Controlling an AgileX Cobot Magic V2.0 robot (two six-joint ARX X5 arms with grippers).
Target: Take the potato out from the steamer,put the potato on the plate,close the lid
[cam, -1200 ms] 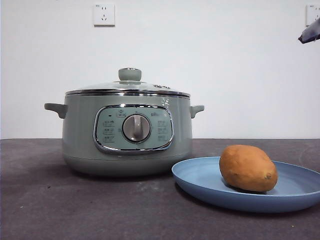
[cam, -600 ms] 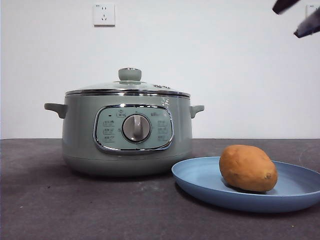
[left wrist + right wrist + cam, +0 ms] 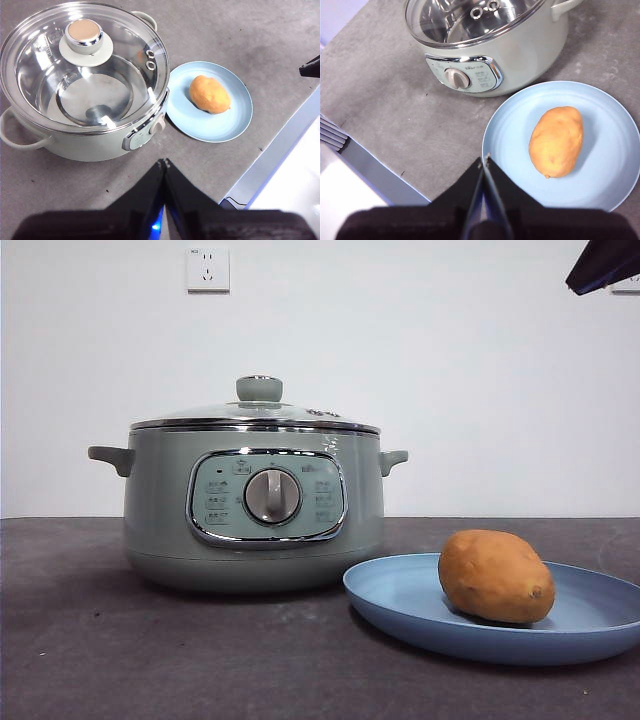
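A pale green steamer stands on a dark grey table, its control panel and silver dial facing the front camera. The clear glass lid sits flat and closed on the steamer's rim, its green knob pointing straight up. Through the glass, the left wrist view shows the inside of the steamer with no food in it.

Just beside the steamer, on the side of its dial, lies a light-blue plate; whether the two touch cannot be told. The potato rests on its side on the plate, near the middle.

Neither arm holds anything. The left gripper hangs high above the table on the dial side of the steamer, its two black jaws pressed together and empty. The right gripper hangs above the plate's edge, beside the potato, its jaws likewise closed on nothing. In the front view, only a dark tip of one arm shows, high above the plate and well away from the steamer.

A white wall socket sits on the wall above the steamer.
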